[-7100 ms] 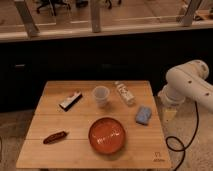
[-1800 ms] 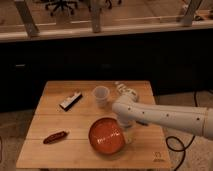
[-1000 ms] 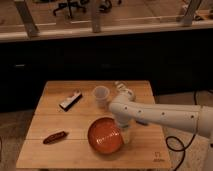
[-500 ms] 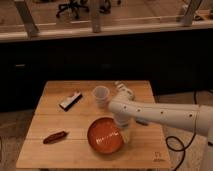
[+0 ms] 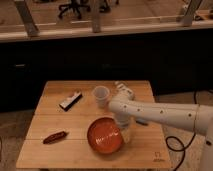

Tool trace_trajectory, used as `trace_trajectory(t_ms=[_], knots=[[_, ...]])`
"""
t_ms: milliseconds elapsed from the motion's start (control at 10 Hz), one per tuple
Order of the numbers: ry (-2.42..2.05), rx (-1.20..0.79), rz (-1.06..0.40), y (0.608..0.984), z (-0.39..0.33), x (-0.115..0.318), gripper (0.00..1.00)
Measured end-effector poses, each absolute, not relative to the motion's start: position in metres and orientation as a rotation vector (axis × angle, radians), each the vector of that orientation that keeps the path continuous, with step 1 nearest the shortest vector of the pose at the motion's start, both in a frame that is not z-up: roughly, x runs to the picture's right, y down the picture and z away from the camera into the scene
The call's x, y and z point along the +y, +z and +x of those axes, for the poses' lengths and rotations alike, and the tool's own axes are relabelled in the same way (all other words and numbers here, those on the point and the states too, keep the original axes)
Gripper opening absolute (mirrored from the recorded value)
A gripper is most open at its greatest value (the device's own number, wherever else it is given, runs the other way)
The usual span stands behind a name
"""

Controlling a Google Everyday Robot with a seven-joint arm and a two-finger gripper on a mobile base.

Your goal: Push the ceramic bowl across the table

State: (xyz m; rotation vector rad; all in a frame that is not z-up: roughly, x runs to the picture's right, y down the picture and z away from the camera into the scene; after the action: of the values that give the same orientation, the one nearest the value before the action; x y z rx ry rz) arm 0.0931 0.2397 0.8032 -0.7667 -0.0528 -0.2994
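The gripper [image 5: 125,131], spread open, met the 3 o'clock rim of the orange bowl [image 5: 104,136]. The bowl sat on the worktop [image 5: 50,120].

ceramic bowl [image 5: 106,136]: reddish-orange, upright; front-centre of table [image 5: 60,125] | table: light-wood planks | gripper [image 5: 126,131]: at bowl's right rim

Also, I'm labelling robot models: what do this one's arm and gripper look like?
The arm is a smooth white tube with rounded joints and small dark dots along its side. The gripper, at the ceramic bowl rim on the picture's right, is pale too. A dark cable loops on the floor nearby.
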Motion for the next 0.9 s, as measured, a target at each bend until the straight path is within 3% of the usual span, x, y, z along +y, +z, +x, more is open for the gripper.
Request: trace_trajectory(t_ms=[300,900], knots=[[-0.316,-0.057,-0.774,0.8044,0.0939,0.2399,0.74],[-0.343,-0.061,-0.785,0.8061,0.0956,0.2406,0.8]])
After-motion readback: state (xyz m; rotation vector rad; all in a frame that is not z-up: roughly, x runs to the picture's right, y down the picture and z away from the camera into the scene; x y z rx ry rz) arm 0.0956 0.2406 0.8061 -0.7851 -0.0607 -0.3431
